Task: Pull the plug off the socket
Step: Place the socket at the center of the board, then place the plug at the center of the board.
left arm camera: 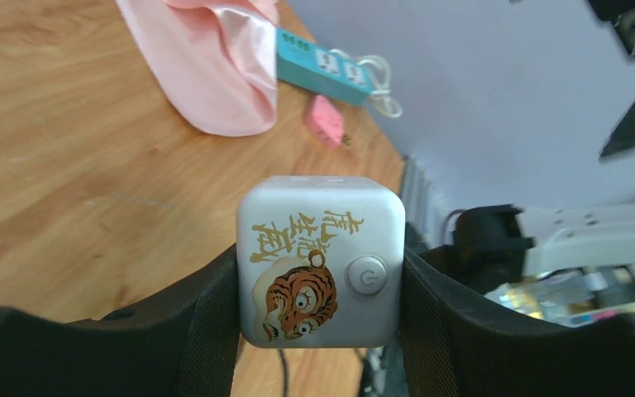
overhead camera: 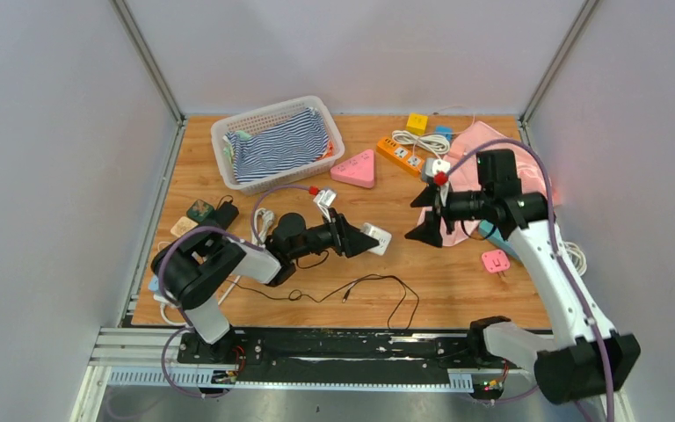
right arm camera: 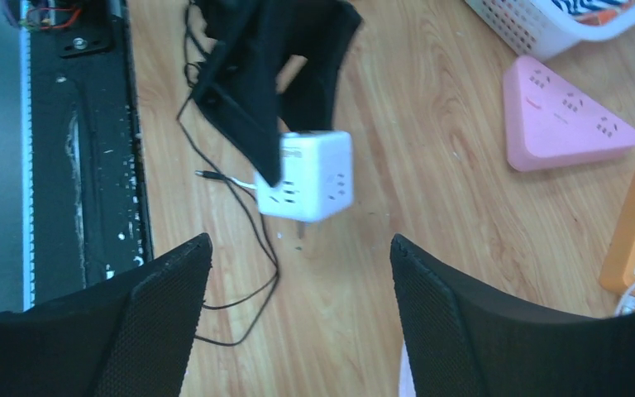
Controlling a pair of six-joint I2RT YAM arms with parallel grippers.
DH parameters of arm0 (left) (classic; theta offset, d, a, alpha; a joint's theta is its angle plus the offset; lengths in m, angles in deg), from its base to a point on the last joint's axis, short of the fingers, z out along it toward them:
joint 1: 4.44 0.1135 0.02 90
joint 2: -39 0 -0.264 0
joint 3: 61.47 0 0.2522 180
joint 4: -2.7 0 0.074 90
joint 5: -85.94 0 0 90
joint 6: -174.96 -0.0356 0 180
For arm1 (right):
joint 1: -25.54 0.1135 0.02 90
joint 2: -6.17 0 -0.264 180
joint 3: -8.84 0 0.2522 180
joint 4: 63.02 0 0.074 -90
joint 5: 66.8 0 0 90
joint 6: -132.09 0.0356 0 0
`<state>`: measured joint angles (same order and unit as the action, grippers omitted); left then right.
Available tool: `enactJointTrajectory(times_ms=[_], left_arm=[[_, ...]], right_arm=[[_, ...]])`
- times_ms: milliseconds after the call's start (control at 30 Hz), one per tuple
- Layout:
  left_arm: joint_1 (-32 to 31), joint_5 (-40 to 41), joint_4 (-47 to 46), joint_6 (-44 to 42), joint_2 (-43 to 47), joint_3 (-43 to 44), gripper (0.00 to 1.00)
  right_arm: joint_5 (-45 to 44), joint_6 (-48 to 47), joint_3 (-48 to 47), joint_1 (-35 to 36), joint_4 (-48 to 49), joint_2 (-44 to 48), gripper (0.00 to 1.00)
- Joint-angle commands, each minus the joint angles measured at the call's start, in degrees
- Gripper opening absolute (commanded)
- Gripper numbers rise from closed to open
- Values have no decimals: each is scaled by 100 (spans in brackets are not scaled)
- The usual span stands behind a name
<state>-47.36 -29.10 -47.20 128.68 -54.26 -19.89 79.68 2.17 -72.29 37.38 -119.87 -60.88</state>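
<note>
Tabletop [overhead camera: 466, 280] | left gripper [overhead camera: 360, 239] level, clamping cube socket [left arm camera: 321, 263] | right gripper [overhead camera: 427, 215] seemingly empty

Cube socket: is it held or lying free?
Held: the left end effector is shut on the cube socket, pressing on both sides.

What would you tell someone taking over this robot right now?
Left fingers: shut on the cube socket, apparently held well above the table.
Right fingers: open, empty, facing the cube but apart from it.
Black cable: lying loose on the table near the cube.
Done: no plug shows in the cube faces in view; the hidden faces cannot be judged.
Left: check the hidden faces. If a plug is there, pull it with the right fingers; if not, the job looks finished.
</note>
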Motion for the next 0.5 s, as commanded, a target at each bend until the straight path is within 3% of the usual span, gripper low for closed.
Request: enactJointTrajectory(times_ms=[0, 167, 333, 467], left_arm=[[11, -555, -2411, 2098, -793, 212, 0], [-45, -439, -2394, 2324, -1030, 354, 0], [-108, -242, -2243, 2278, -1060, 472, 0], [-235, -154, -2071, 2209, -1132, 561, 0]], right_arm=[[655, -620, 911, -62, -58, 1030, 83], [282, -195, 2078, -85, 1063, 2024, 100], [30, -108, 2134, -59, 1248, 1673, 100], [-148, -598, 2198, 178, 1246, 1531, 100]])
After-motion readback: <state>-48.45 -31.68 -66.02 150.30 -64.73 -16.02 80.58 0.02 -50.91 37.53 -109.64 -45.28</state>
